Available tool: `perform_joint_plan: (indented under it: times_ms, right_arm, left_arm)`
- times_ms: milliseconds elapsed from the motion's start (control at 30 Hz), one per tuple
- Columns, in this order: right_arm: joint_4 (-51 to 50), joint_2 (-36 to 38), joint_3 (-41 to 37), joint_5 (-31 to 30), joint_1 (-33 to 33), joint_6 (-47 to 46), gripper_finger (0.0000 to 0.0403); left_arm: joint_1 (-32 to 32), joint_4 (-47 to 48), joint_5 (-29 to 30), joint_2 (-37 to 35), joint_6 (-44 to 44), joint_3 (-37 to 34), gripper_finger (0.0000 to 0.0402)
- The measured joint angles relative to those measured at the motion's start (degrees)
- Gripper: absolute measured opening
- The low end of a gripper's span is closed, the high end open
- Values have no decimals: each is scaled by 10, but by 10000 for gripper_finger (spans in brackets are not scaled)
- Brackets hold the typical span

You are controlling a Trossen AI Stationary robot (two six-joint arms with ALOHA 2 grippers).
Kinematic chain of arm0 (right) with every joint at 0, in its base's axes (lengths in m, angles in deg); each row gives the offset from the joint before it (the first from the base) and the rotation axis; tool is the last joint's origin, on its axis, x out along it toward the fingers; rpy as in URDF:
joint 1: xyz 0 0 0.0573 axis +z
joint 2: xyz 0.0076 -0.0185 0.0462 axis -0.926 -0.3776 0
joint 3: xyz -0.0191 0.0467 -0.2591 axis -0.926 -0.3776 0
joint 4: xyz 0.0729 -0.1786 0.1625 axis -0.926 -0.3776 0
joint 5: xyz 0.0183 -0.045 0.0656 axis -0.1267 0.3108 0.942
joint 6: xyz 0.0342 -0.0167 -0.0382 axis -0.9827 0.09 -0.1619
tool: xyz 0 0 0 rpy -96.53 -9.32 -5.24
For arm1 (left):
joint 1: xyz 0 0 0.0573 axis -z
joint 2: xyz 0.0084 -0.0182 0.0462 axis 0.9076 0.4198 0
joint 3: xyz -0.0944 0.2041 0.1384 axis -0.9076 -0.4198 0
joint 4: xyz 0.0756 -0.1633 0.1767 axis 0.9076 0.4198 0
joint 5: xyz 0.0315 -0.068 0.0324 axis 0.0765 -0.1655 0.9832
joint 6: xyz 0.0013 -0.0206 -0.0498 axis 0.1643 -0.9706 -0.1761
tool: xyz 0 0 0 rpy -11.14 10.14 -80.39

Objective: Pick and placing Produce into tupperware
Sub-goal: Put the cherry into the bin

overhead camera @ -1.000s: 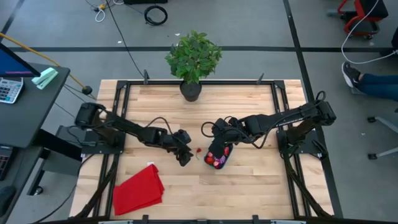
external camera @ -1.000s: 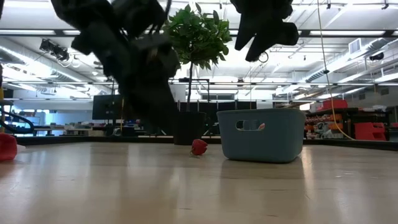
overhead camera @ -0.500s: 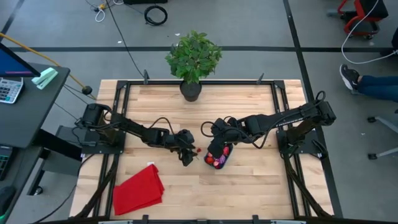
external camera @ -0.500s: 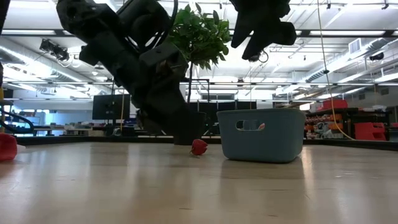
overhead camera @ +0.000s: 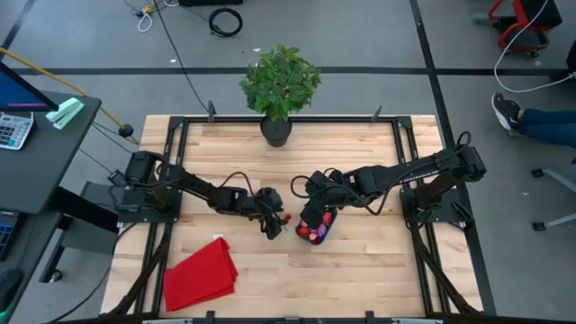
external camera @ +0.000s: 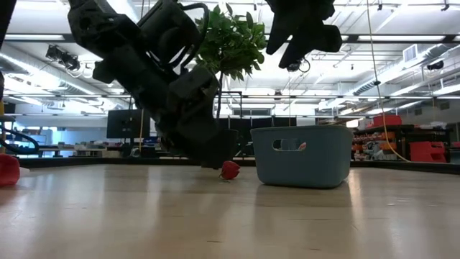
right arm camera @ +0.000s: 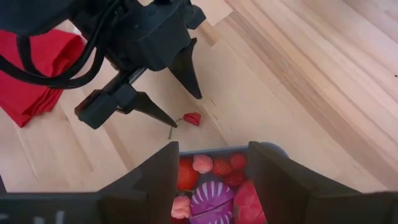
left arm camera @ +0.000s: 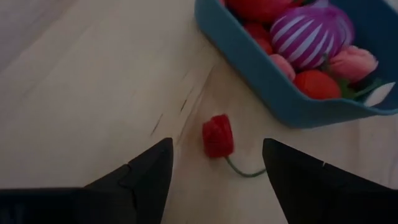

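Note:
A small red fruit piece [left arm camera: 217, 135] with a thin green stem lies on the table just left of the teal tupperware [left arm camera: 273, 93]. My left gripper [left arm camera: 217, 146] is open, low over the table, with a finger on either side of that piece and touching nothing. The tub [overhead camera: 315, 228] holds several red and pink pieces and the purple-and-white striped one [left arm camera: 310, 34]. My right gripper [right arm camera: 213, 149] hangs open above the tub [right arm camera: 214, 186], clear of it. The low view shows the red piece [external camera: 230, 170] beside the tub [external camera: 302, 155].
A potted plant [overhead camera: 276, 130] stands at the table's far edge. A red cloth [overhead camera: 200, 274] lies near the near left corner. A person's shoe and leg [overhead camera: 531, 117] show on the floor beyond the table's right side. Bare wood lies near and right of the tub.
My left gripper has moved right, toward the tub and the red piece, and come down lower over the table, staying open. The right gripper and the produce have kept still.

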State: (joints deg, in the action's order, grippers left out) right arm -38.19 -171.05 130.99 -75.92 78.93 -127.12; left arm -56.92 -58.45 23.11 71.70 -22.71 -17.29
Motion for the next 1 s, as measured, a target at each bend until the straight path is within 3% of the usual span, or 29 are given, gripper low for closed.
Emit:
perform_joint_plan:
  times_ms: [667, 833, 1000]
  right_arm:
    - [2, 0, 0, 0, 0, 0, 201]
    - [2, 0, 0, 0, 0, 0, 200]
    - [2, 0, 0, 0, 0, 0, 201]
  left_arm:
    - [-1, -38, 39, 52, 20, 3, 243]
    - [-2, -38, 45, 53, 20, 2, 220]
    - [-2, -34, 48, 53, 20, 2, 173]
